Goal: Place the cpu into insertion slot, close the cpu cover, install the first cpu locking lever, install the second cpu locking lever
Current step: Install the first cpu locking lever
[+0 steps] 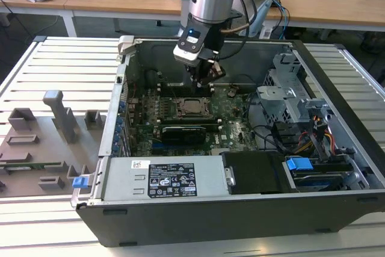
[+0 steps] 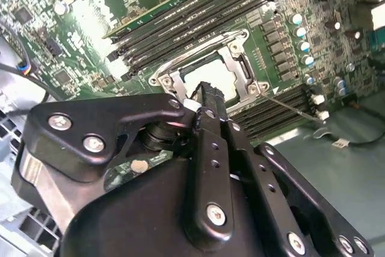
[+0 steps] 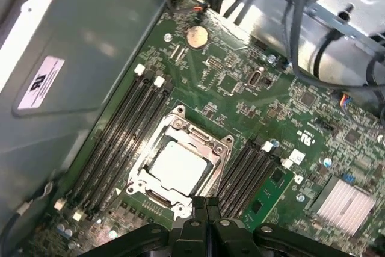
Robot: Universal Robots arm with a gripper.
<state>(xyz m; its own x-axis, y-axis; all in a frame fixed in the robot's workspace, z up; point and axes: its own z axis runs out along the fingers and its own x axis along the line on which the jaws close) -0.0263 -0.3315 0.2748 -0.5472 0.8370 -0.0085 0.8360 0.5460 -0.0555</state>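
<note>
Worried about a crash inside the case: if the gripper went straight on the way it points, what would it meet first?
Most likely the cpu cover, its frame edge beside the cpu; the gripper hangs close above that edge, though depth is hard to judge.

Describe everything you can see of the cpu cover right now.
The cpu cover is a thin, silvery metal frame with a large square window. It lies flat, closed down on the green board, and the cpu shows its pale grey top through the window. In the first wrist view the shut pincer hangs just off one edge of the frame; whether it touches the metal cannot be told.
</note>
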